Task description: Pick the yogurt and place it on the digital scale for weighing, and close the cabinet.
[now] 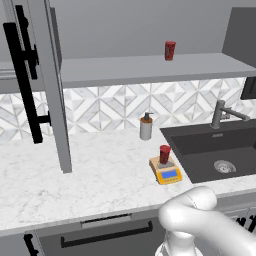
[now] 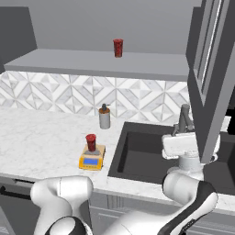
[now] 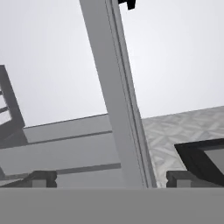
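Observation:
The yogurt [image 1: 164, 153] [image 2: 91, 142], a small red cup, stands upright on the yellow digital scale [image 1: 167, 174] [image 2: 91, 160] on the counter by the sink. The grey cabinet stands open: one door [image 1: 51, 85] with a black bar handle [image 1: 22, 75] swings out at the left, another door [image 2: 210, 78] at the right. My gripper [image 3: 110, 179] is open, held over the sink at the right door's lower end. That door's edge [image 3: 116, 96] runs up between the two far-apart fingertips. A second red cup [image 1: 170, 50] [image 2: 118, 47] is on the cabinet shelf.
A grey soap dispenser [image 1: 146, 127] [image 2: 104, 117] stands against the tiled wall behind the scale. The dark sink [image 1: 215, 147] [image 2: 137, 156] and its faucet [image 1: 220, 114] [image 2: 184, 117] lie right of the scale. Dark drawers [image 1: 107, 235] run under the marble counter [image 1: 75, 175].

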